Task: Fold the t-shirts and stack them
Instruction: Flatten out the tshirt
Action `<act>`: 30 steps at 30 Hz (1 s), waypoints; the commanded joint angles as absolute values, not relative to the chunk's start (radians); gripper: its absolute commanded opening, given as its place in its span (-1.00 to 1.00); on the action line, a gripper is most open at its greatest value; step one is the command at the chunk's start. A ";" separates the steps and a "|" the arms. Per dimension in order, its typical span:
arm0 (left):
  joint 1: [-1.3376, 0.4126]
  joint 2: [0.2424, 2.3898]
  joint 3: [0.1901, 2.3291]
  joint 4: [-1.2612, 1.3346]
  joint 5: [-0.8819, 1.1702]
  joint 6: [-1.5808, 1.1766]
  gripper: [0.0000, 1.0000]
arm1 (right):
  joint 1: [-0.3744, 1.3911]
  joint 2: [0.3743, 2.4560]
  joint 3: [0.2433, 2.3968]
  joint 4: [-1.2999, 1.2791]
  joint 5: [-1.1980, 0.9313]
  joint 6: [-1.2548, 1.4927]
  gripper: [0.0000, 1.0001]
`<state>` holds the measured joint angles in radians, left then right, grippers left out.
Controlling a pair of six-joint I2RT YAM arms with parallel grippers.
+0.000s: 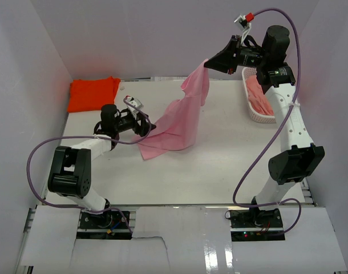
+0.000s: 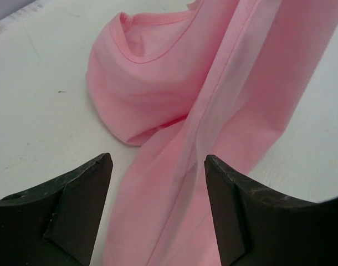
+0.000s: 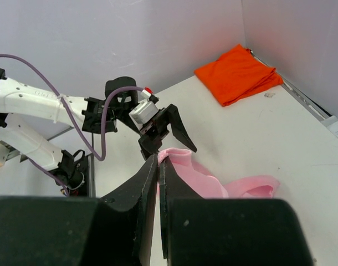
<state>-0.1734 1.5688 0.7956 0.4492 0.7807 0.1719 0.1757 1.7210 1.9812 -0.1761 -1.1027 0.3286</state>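
The light pink t-shirt [image 1: 179, 117] hangs from my right gripper [image 1: 207, 64], which is raised at the back right and shut on a pinch of its edge [image 3: 168, 158]. The shirt's lower part trails on the table. My left gripper [image 1: 148, 127] is low at the shirt's bottom left and open. In the left wrist view the pink cloth [image 2: 213, 100] runs between the spread fingers [image 2: 75, 210], and the neckline lies beyond. The bright orange t-shirt [image 1: 93, 93] lies folded in the back left corner, also in the right wrist view [image 3: 238, 72].
A white lattice basket [image 1: 255, 114] with pink cloth inside stands at the right edge, under the right arm. White walls close the table at the back and both sides. The left arm's purple cable loops over the near left.
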 commanded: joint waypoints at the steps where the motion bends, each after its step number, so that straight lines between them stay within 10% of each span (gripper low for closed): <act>1: -0.106 1.565 0.805 0.454 1.063 0.213 0.57 | 0.167 1.716 2.028 -0.161 -1.135 0.322 -0.85; 30: -0.086 1.585 0.664 0.382 0.833 0.405 0.07 | 0.123 1.789 2.154 -0.183 -1.186 0.356 -0.85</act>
